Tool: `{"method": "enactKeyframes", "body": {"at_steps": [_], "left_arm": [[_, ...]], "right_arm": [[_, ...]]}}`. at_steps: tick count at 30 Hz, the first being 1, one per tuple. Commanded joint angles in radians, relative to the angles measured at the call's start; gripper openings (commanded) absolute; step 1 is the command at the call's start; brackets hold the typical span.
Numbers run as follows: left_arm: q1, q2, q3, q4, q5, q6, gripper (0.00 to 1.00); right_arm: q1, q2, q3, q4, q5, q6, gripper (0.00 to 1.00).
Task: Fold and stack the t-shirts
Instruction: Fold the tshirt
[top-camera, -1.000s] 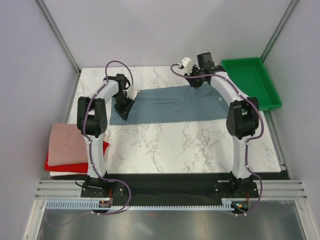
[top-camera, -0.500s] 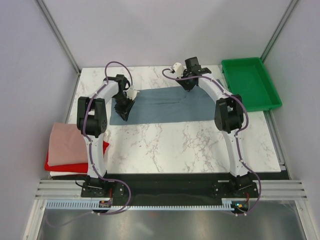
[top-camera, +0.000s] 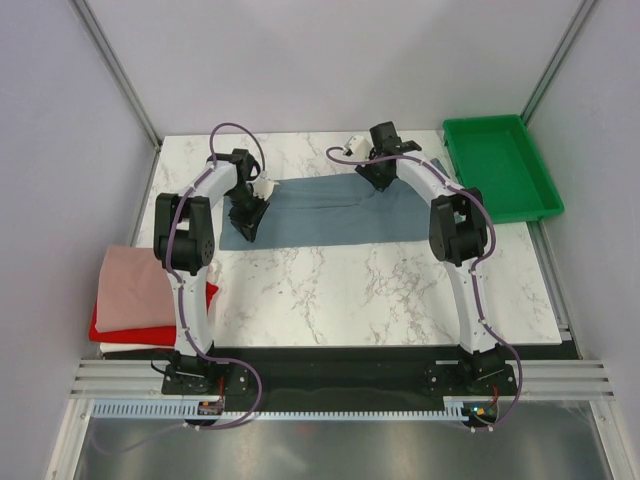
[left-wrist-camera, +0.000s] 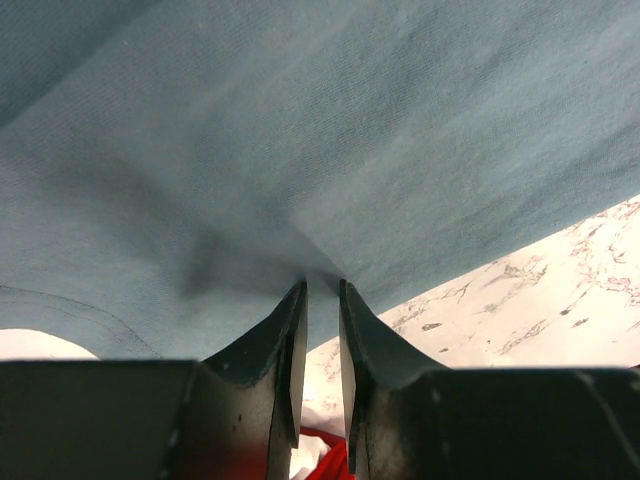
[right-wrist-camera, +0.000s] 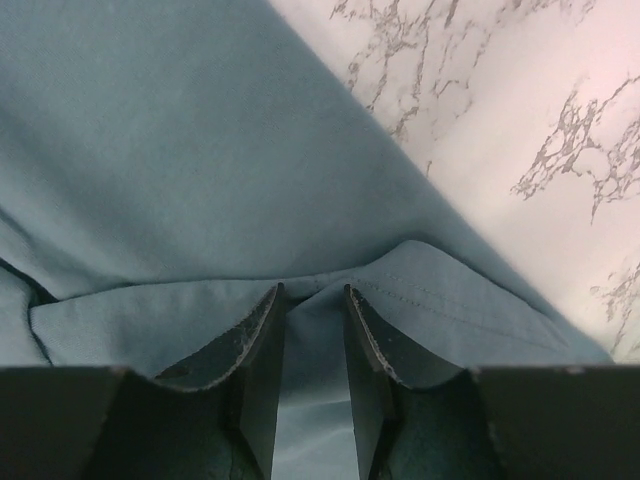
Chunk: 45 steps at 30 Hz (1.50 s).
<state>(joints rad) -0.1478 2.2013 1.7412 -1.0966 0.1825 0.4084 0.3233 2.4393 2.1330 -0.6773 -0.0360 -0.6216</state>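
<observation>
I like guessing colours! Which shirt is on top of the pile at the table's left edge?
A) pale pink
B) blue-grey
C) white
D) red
A: the top view shows the pale pink shirt lying uppermost, with the red shirt peeking out beneath it.

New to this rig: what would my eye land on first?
The blue-grey t-shirt spread across the far part of the marble table, the left claw resting on its left end, the right claw closing near its far edge. Then the green tray at the far right corner and the pink-topped stack of folded shirts at the left edge.
</observation>
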Motion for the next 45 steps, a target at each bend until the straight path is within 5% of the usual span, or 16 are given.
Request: {"method": "enactKeyframes", "body": {"at_steps": [1,5,11,24,27,28,30,34,45], "left_arm": [[-0.004,-0.015,0.006,0.012,-0.009,-0.025,0.26],[-0.004,-0.02,0.004,0.012,-0.015,-0.025,0.26],[-0.003,-0.017,0.007,0.014,-0.014,-0.026,0.26],[-0.006,-0.028,-0.014,0.017,-0.017,-0.026,0.26],[-0.007,-0.032,-0.022,0.02,-0.023,-0.026,0.26],[-0.007,-0.034,-0.022,0.023,-0.026,-0.028,0.26],[-0.007,-0.04,-0.026,0.024,-0.032,-0.029,0.26],[-0.007,-0.052,-0.037,0.029,-0.037,-0.028,0.26],[-0.007,-0.054,-0.042,0.032,-0.041,-0.026,0.26]], "right_arm": [[-0.003,-0.048,0.005,-0.016,0.019,0.019,0.37],[-0.009,-0.059,0.005,-0.022,0.012,0.028,0.11],[-0.012,-0.118,-0.015,-0.01,0.005,0.049,0.0],[-0.012,-0.178,-0.036,0.062,-0.074,0.102,0.0],[-0.013,-0.161,-0.036,0.074,-0.058,0.117,0.09],[-0.012,-0.157,-0.036,0.074,-0.027,0.121,0.24],[-0.012,-0.166,-0.041,0.093,0.019,0.132,0.32],[-0.013,-0.233,-0.059,0.13,0.038,0.126,0.32],[0.051,-0.247,-0.122,0.027,-0.235,0.057,0.25]]}}
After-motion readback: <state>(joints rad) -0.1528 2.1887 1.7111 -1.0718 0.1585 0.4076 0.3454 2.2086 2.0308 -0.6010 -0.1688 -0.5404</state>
